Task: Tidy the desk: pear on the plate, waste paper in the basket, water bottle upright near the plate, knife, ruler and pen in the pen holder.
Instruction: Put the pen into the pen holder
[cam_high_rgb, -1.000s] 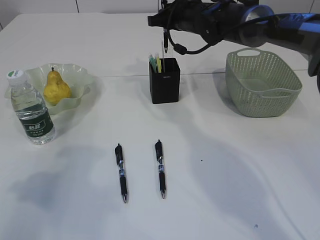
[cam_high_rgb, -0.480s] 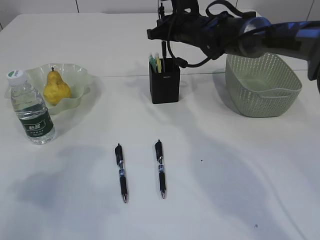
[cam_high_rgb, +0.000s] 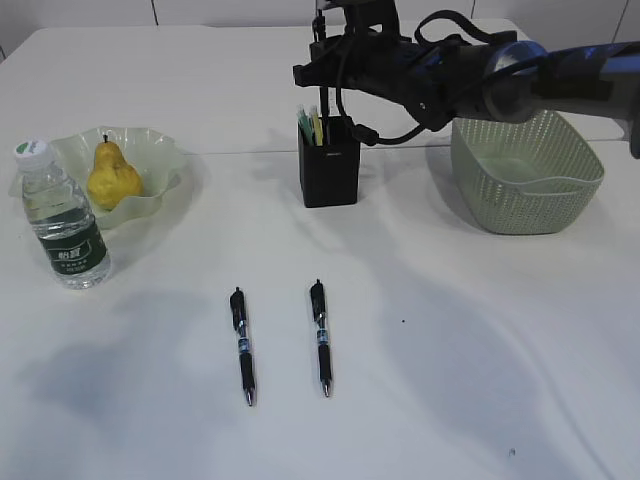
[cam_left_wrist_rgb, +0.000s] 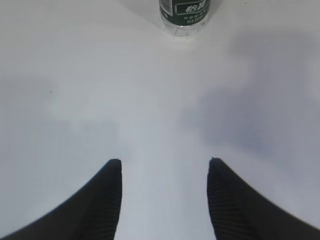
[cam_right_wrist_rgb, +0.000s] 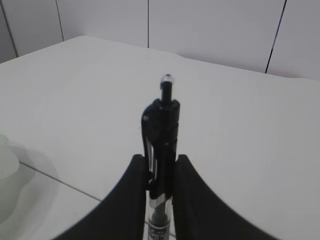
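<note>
My right gripper (cam_high_rgb: 321, 62) (cam_right_wrist_rgb: 159, 158) is shut on a black pen (cam_high_rgb: 323, 98) (cam_right_wrist_rgb: 162, 120), held upright over the black pen holder (cam_high_rgb: 330, 165); the pen's lower end reaches the holder's mouth. Yellow-green items (cam_high_rgb: 314, 127) stick out of the holder; I cannot tell whether they are the knife or the ruler. The pear (cam_high_rgb: 112, 176) lies on the pale green plate (cam_high_rgb: 160, 148). The water bottle (cam_high_rgb: 65, 214) (cam_left_wrist_rgb: 184, 14) stands upright beside the plate. My left gripper (cam_left_wrist_rgb: 165, 160) hangs open over bare table. The waste paper is out of view.
Two more black pens (cam_high_rgb: 242, 345) (cam_high_rgb: 320, 336) lie side by side on the white table (cam_high_rgb: 450, 350) in front of the holder. The sage green basket (cam_high_rgb: 525, 168) stands at the right, under my right arm.
My right arm has come down with the pen, so its lower end now meets the holder's mouth. Everything else stays put.
</note>
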